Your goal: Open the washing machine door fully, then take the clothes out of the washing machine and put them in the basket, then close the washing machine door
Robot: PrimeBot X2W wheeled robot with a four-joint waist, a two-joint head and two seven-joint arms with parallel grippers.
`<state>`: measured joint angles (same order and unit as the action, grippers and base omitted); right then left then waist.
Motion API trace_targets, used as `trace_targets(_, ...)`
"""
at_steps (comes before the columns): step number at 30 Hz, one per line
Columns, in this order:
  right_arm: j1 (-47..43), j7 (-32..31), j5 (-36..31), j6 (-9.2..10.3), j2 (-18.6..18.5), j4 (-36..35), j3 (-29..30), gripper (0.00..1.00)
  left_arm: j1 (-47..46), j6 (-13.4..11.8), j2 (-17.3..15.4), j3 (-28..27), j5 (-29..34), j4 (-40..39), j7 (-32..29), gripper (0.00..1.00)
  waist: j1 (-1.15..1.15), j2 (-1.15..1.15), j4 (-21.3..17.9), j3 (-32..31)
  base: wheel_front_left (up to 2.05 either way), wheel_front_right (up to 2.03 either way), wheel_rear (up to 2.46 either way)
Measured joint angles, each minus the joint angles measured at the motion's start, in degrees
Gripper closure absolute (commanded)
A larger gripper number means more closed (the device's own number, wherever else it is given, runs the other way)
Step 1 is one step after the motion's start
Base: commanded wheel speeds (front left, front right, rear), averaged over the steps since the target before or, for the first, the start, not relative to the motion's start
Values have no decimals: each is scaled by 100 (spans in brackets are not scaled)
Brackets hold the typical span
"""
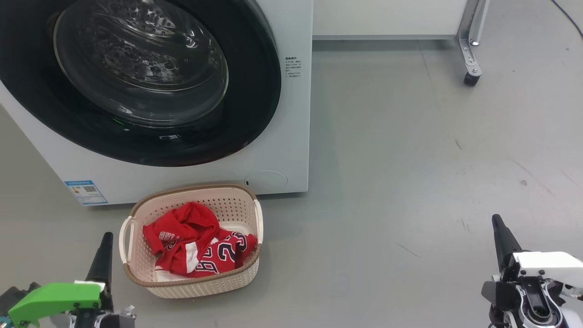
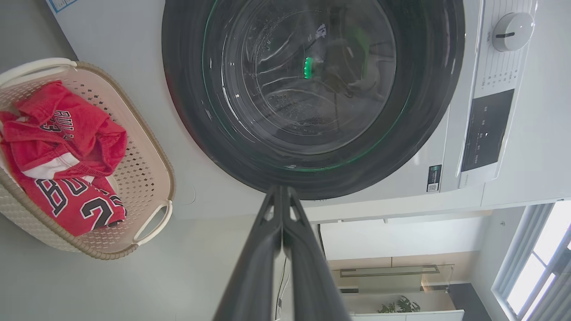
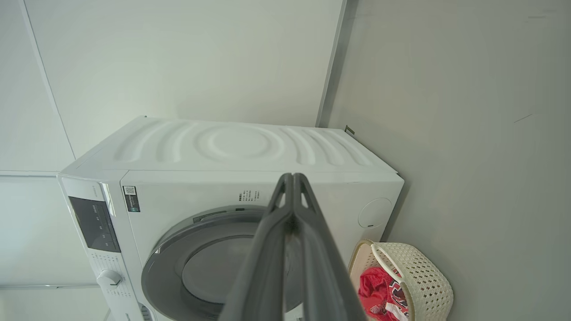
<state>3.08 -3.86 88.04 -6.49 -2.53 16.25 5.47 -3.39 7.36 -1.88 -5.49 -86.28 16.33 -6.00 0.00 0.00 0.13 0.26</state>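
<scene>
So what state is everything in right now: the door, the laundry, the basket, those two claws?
washing machine door: closed, flush against the washing machine.
clothes: crumpled in a heap inside the basket.
basket: upright on the floor in front of the machine, holding the clothes.
left gripper: shut, holding nothing.
right gripper: shut, holding nothing.
</scene>
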Motion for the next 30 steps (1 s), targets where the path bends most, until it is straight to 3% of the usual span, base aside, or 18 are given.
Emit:
trace_targets(6, 3, -122, 460, -19, -11, -5, 92, 100, -35, 0, 0, 1, -504, -14, -102, 100, 0, 0, -13, -11, 0, 0, 0)
trace_targets(30, 5, -145, 466, -20, -12, -12, 102, 100, -36, 0, 0, 9, -505, -34, -99, 100, 0, 0, -13, -10, 0, 0, 0)
